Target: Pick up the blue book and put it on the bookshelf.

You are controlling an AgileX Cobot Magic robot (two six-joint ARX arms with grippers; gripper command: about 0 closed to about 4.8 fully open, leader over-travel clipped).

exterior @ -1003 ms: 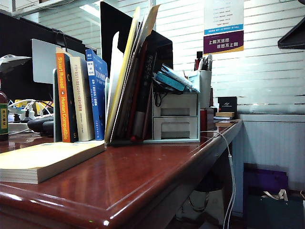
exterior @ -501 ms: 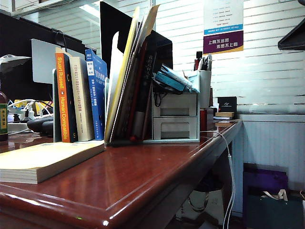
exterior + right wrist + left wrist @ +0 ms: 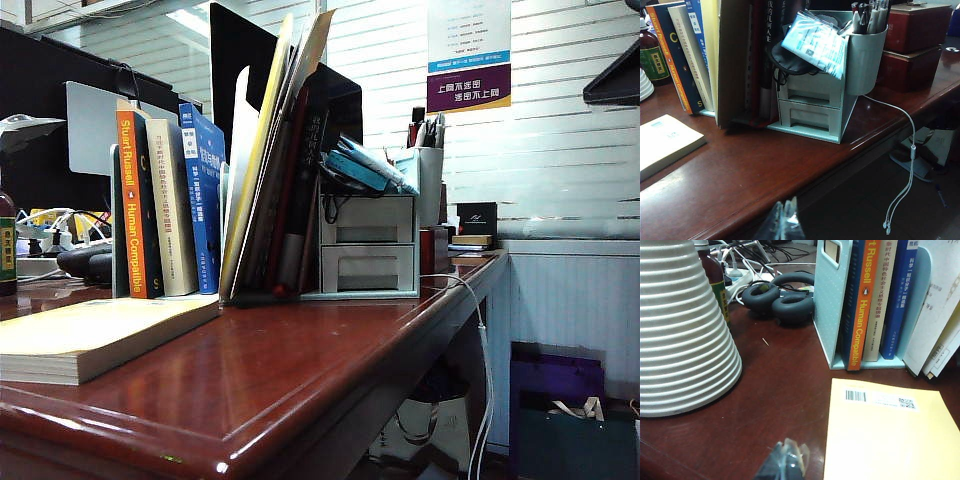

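Nothing moved; blue book [image 3: 203,200] shelved beside orange "Human Compatible" [image 3: 130,205].

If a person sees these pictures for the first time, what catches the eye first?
Probably the blue book, standing upright in the bookshelf beside the orange-spined book. In front of it a pale yellow book lies flat on the table. Both the left gripper and the right gripper hang shut, apart from the books.

blue book [image 3: 898,295]: bright blue spine, white lettering; bookshelf [image 3: 830,300]: pale grey-green | "Human Compatible" book [image 3: 863,300]: orange spine, yellow lettering; flat book [image 3: 890,435]: pale yellow cover; bench [image 3: 300,370]: glossy reddish-brown wood
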